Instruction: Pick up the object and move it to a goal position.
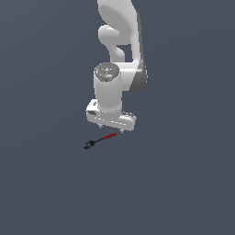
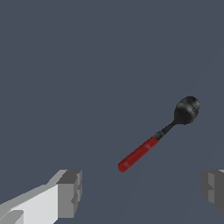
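Observation:
The object (image 1: 100, 140) is a small thin tool with a dark red rod half and a black knobbly end. It lies on the dark grey floor, just below and toward the exterior view's left of my hand. In the wrist view it (image 2: 153, 142) looks like a spoon, with the red handle (image 2: 138, 154) nearer the fingers and the black end (image 2: 187, 109) farther off. My gripper (image 1: 110, 129) points down above it, open and empty. In the wrist view the gripper (image 2: 142, 190) shows two grey fingertips (image 2: 70, 192) set wide apart, clear of the object.
The white arm (image 1: 120, 41) rises above the gripper to the top of the exterior view. The flat dark grey floor (image 1: 183, 183) spreads all around. No other objects show.

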You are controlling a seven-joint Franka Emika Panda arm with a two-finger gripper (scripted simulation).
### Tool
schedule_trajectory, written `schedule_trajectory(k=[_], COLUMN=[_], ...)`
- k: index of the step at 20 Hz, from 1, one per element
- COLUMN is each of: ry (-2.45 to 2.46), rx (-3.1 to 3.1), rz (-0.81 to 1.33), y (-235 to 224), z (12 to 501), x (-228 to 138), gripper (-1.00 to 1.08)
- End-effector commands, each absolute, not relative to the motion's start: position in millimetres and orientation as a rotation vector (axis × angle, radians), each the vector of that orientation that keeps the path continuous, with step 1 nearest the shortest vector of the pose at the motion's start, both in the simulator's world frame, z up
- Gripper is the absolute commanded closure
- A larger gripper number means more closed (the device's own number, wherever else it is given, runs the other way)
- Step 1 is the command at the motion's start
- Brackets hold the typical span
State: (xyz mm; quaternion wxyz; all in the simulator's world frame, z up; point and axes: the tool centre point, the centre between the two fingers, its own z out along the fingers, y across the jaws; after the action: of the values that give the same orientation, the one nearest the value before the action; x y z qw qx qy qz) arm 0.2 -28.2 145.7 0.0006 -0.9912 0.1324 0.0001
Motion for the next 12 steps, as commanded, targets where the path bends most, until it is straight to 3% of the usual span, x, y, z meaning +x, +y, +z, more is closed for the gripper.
schedule_trajectory(k=[1, 12], ry=[0.540, 1.121], rx=[-3.090, -2.926], rz=[0.002, 0.007], y=[-35, -68], z=[136, 92], x=[-1, -7], gripper=[-0.92, -0.92])
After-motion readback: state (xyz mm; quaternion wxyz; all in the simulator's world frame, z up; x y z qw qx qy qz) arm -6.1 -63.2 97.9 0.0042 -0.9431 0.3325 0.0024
